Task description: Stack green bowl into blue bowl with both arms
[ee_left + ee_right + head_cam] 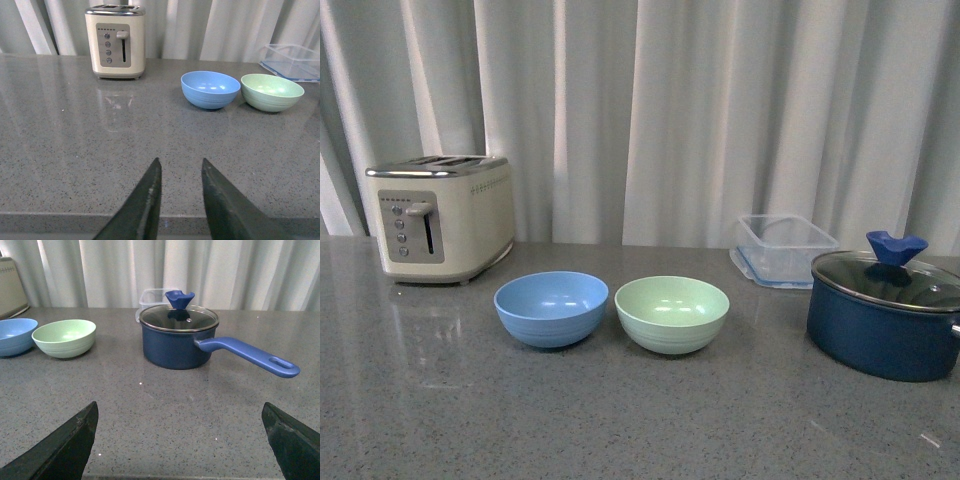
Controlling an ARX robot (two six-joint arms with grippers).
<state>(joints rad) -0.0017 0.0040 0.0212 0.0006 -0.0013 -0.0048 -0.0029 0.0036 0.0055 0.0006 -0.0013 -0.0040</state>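
Nothing has been picked up yet, so I judge the task to be at its opening step, the reach toward the bowls. The green bowl [672, 312] sits upright on the desk [640, 430], just to the right of the blue bowl [551, 307] as the front view shows them, with a narrow gap between their rims. The left end effector [181, 161] hangs well short of the blue bowl, over the near edge of the desk, its fingers parted with nothing between them. The right end effector [179, 407] is also well back from the blue bowl, spread wide and empty. The next move likely calls for one arm to take the green bowl by its rim while the other steadies the blue bowl, then a lift clear of the blue bowl's rim before lowering in. The green bowl is pale mint, matte, round and empty, with faint ridges low on its outside and about the blue bowl's size, so it should nest closely. Its thin rim may want a careful pinch.
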